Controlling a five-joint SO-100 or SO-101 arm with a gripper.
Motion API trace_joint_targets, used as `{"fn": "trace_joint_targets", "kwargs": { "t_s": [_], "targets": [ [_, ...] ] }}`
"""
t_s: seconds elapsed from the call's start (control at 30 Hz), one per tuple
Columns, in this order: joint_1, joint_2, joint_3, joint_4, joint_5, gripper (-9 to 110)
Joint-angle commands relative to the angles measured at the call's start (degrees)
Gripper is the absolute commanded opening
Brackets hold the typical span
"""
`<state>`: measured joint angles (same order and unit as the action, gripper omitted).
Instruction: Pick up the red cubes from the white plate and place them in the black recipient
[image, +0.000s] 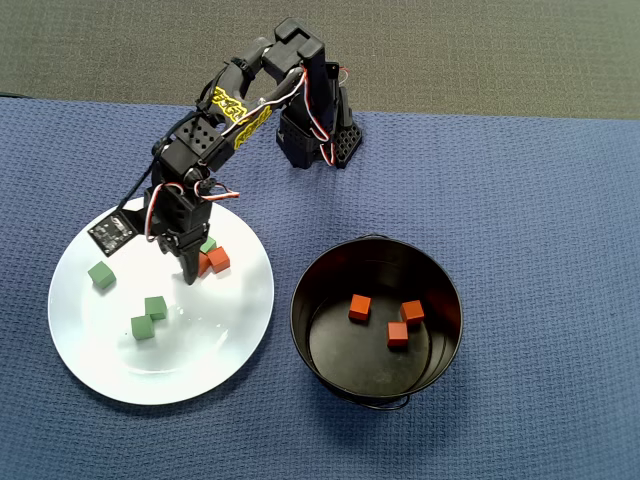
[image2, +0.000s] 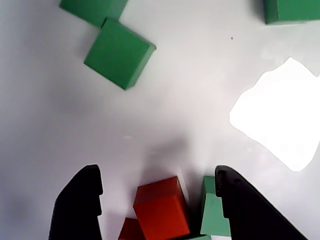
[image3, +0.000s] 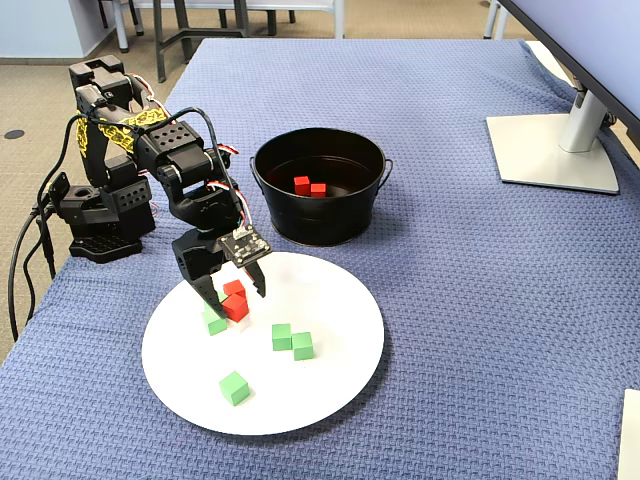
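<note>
Two small orange-red matte cubes are left on the large flat white plate, touching each other near its far edge in the overhead view, with a green cube pressed against them on the far side. I count three more red cubes already lying on the bottom of the round glossy black pot, which stands just right of the plate in that view. Five green cubes in all are on the plate: two in the cluster, one alone near the left rim, and a pair touching each other lower down.

I judge I am on the fourth pick. My gripper is down over the cluster with its jaws part open and holding nothing. In the wrist view the nearer red cube sits between the two black fingers, but a green cube also lies inside the span, hard against the right finger.

Closing here would, I think, trap the green cube along with the red. My next move calls for shifting left in the wrist view so only red lies between the pads, then closing, lifting and carrying right to the pot.
</note>
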<state>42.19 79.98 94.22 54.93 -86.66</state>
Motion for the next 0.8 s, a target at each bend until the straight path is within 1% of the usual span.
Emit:
{"fn": "trace_joint_targets", "kwargs": {
  "t_s": [0.0,0.33,0.6,0.77],
  "targets": [
    [0.35,-1.23,-7.03,-0.44,-0.97,23],
    [1.14,-7.21,-8.17,-2.64,-3.16,23],
    [0.62,-8.09,-7.82,-3.43,-2.46,22],
    [-0.7,-6.33,-4.83,-4.04,-2.99,22]
  ]
}}
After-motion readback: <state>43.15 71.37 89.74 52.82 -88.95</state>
